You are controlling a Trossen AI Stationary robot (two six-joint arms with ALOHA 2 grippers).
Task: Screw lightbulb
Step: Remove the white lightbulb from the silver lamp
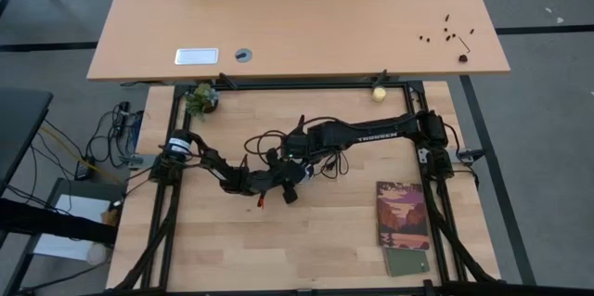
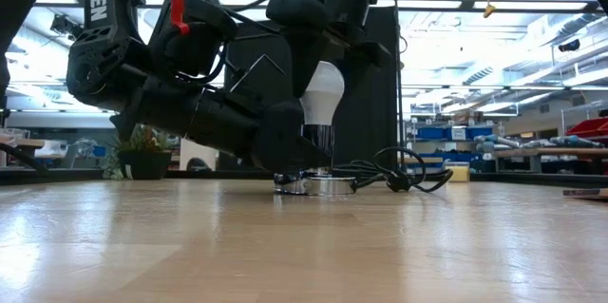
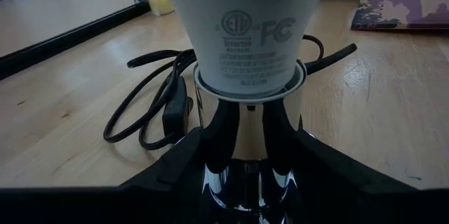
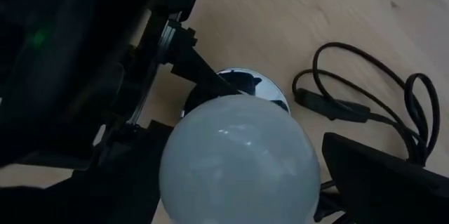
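Observation:
The white lightbulb [image 2: 321,94] stands upright with its base down in the silver socket [image 2: 318,184], which rests on the wooden table near its middle. My left gripper [image 3: 247,147] reaches in low from the table's left and is shut on the socket. My right gripper [image 4: 238,182] hangs over the bulb, pointing steeply down and open. Its fingers stand on either side of the bulb's round top [image 4: 235,161], and one finger [image 4: 379,175] shows a clear gap from the glass. My left gripper pinches the socket's chrome body [image 3: 245,122], just below its rim, between its two fingers [image 3: 210,136]. The fingers come almost level from the table's left. The socket stands upright on the table with the bulb's printed neck [image 3: 245,41] in its mouth.
The socket's black cord with an inline switch [image 4: 337,104] lies looped on the table beside it. A booklet [image 1: 403,214] and a green card [image 1: 406,263] lie at the near right. A yellowish candle [image 1: 379,94] and a small plant [image 1: 200,99] sit at the far edge.

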